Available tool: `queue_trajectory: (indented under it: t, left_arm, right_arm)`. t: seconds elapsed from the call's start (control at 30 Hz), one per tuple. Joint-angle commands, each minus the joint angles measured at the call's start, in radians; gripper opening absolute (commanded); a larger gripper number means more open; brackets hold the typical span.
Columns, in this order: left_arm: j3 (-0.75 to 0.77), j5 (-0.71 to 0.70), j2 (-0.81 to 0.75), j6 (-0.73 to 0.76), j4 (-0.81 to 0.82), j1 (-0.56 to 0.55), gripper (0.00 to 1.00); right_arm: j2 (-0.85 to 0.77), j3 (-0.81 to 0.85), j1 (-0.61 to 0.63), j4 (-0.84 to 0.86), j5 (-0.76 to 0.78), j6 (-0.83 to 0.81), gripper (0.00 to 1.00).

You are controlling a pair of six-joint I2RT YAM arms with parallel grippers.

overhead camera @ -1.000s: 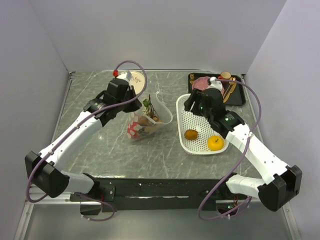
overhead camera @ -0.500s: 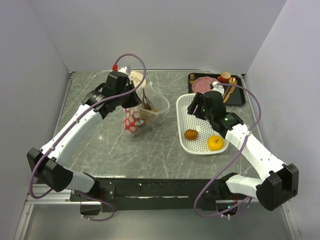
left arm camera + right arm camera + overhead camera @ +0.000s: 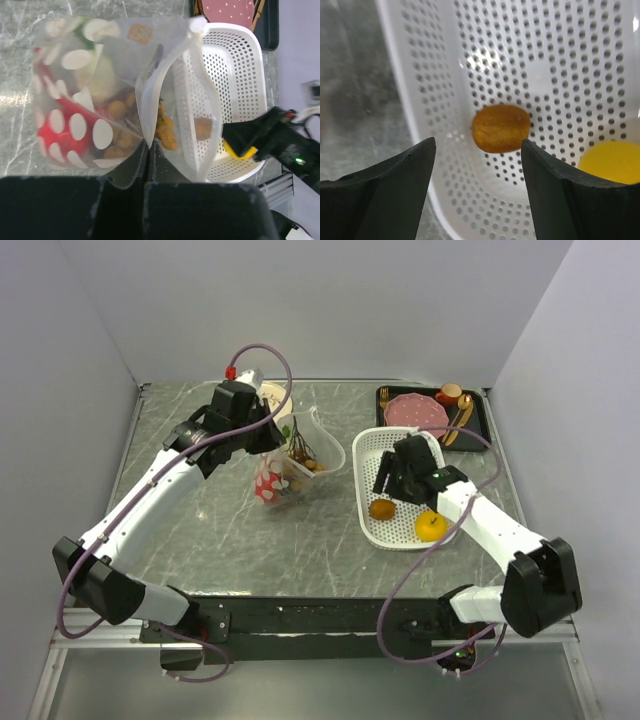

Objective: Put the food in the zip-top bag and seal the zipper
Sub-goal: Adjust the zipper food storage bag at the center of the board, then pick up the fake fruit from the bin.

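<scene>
Pinching the near edge of the bag [image 3: 297, 462], the left gripper [image 3: 268, 440] has its jaws fully closed on the plastic and holds it up over the middle of the table [image 3: 200, 530]. In the left wrist view the two fingers [image 3: 120, 200] meet on a fold of the bag [image 3: 115, 100], whose dotted side bulges to the left. Inside lie a heap of nuts [image 3: 120, 140] and, higher up, the white-and-green vegetable [image 3: 100, 75]. The zipper [image 3: 141, 107] is unsealed: the mouth gapes toward the right, facing the basket [image 3: 400, 445].

The basket sits just right of the bag and apart from it. In it rest the brown oval [image 3: 382, 508] and, nearer the arms' bases, the yellow fruit [image 3: 431, 526], the two apart. The right gripper [image 3: 392, 488] hangs over the basket with its jaws wide and nothing between them. In its own view the fingers [image 3: 395, 190] stand on either side of the oval [image 3: 501, 128] without touching it, and the fruit [image 3: 615, 160] shows at the lower right.

At the far right corner a black tray [image 3: 483, 422] carries a pink plate [image 3: 415, 410].
</scene>
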Motion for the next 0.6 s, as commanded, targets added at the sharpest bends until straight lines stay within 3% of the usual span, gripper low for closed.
queue_trajectory:
  t: [0.0,0.03,0.4,0.57]
  left_arm:
    - [-0.011,0.063,0.000,0.012,0.078,0.000,0.01]
    - [-0.011,0.063,0.003,0.015,0.076,0.000,0.01]
    - [-0.037,0.083,0.008,0.015,0.101,0.000,0.01]
    - [-0.048,0.076,0.000,0.020,0.101,0.000,0.01]
  right_arm:
    - [0.051,-0.027,-0.005,0.006,-0.051,0.027,0.81]
    - [0.060,-0.036,-0.006,0.011,-0.052,0.031,0.95]
    - [0.197,-0.023,-0.006,0.082,-0.048,0.017,0.94]
    - [0.243,-0.026,-0.006,0.101,-0.054,0.022,0.88]
